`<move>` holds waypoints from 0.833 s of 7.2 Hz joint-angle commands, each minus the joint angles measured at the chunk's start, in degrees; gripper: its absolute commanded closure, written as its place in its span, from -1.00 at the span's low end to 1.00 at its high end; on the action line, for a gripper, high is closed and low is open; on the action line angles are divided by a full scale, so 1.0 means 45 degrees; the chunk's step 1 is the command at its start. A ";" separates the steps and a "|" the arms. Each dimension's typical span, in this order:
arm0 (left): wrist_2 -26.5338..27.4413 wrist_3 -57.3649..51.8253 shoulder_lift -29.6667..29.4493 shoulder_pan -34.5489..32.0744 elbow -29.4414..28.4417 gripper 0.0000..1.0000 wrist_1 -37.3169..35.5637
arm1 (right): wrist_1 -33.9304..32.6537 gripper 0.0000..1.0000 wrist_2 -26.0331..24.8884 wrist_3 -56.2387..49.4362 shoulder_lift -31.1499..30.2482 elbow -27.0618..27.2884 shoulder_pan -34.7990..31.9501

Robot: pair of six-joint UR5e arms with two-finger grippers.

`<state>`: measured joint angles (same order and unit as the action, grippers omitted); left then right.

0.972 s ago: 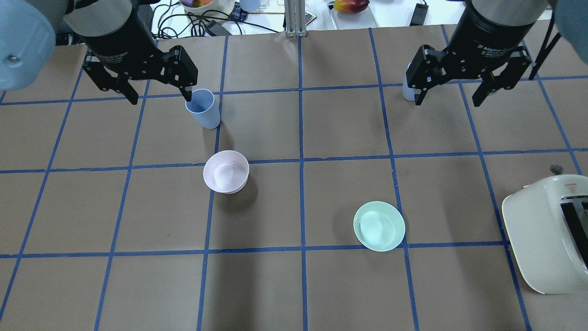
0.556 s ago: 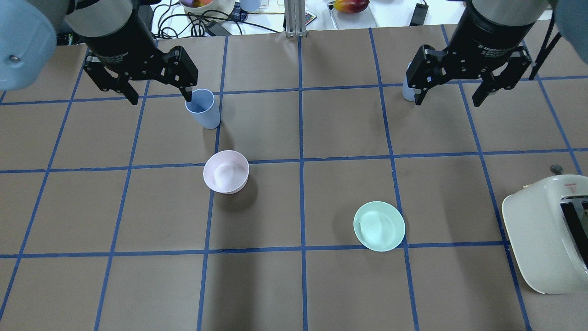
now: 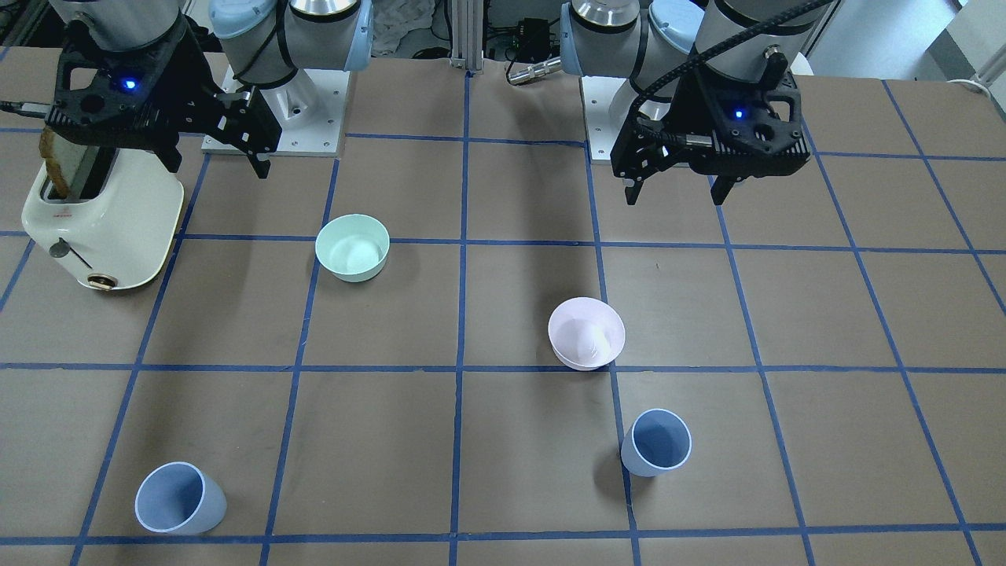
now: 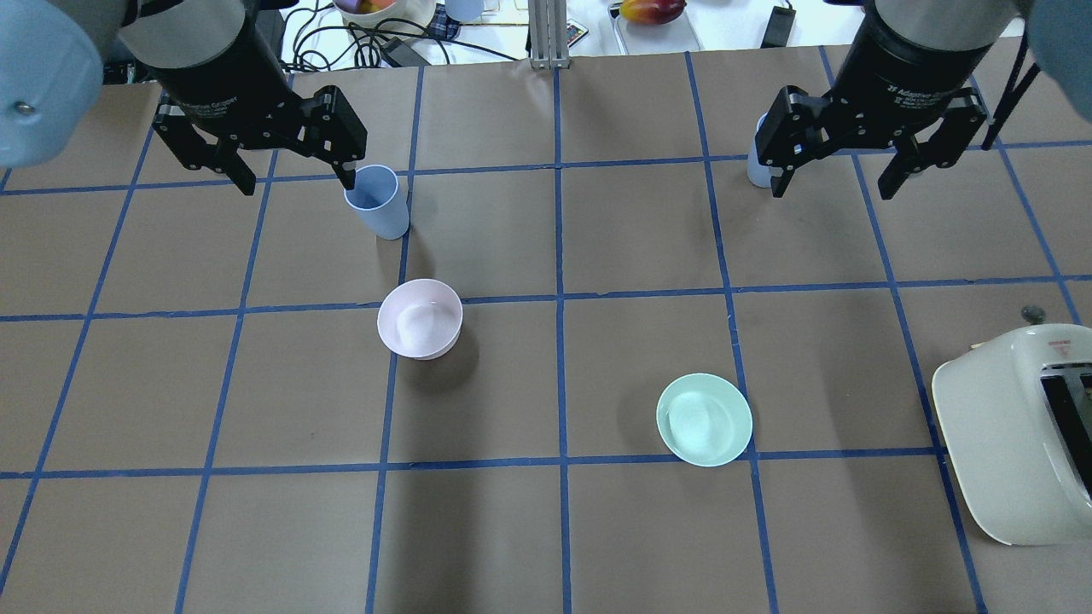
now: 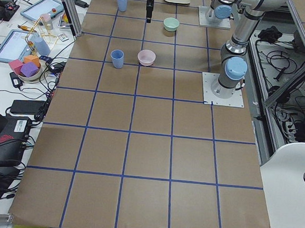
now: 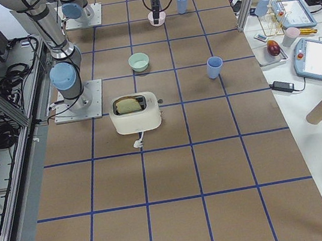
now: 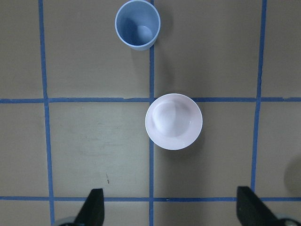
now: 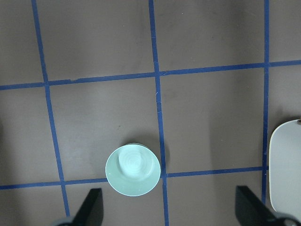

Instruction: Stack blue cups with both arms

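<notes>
Two pale blue cups stand upright and apart on the far side of the table. One cup [image 4: 377, 203] [image 3: 657, 442] [image 7: 137, 24] stands beyond the pink bowl. The other cup [image 3: 179, 498] [image 6: 215, 66] is mostly hidden behind my right gripper in the overhead view [image 4: 756, 166]. My left gripper [image 4: 299, 183] [image 3: 676, 196] hangs open and empty high above the table, over the pink bowl's side. My right gripper [image 4: 832, 192] [image 3: 216, 169] is open and empty too, high near the mint-green bowl.
A pale pink bowl [image 4: 420, 318] [image 7: 174, 121] sits left of centre. A mint-green bowl [image 4: 704, 419] [image 8: 133, 169] sits right of centre. A white toaster [image 4: 1007, 426] [image 3: 110, 220] holding bread stands at the right edge. Clutter lies beyond the far table edge.
</notes>
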<state>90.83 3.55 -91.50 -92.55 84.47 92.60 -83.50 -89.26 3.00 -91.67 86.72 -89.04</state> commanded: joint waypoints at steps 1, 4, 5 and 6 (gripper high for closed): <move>0.0050 0.0052 -0.0057 0.0000 0.0017 -1.00 0.0086 | 0.0019 -1.00 -0.0027 -0.0023 0.0000 -0.0012 0.0001; 0.0050 0.0071 -0.0213 0.0000 -0.0041 -1.00 0.0067 | 0.0000 -1.00 0.0012 -0.0042 0.0019 0.0007 0.0001; -0.0066 0.0091 -0.0387 0.0077 -0.0060 -1.00 0.0028 | -0.0019 -1.00 0.0031 -0.0062 0.0039 -0.0012 0.0001; -0.0047 0.0400 -0.1298 0.0116 -0.0215 -1.00 -0.0262 | -0.0136 -1.00 0.0051 -0.0062 0.0097 -0.0012 0.0059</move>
<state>90.71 4.27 -93.96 -92.27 84.05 92.46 -83.67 -89.12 2.75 -91.47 86.71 -88.96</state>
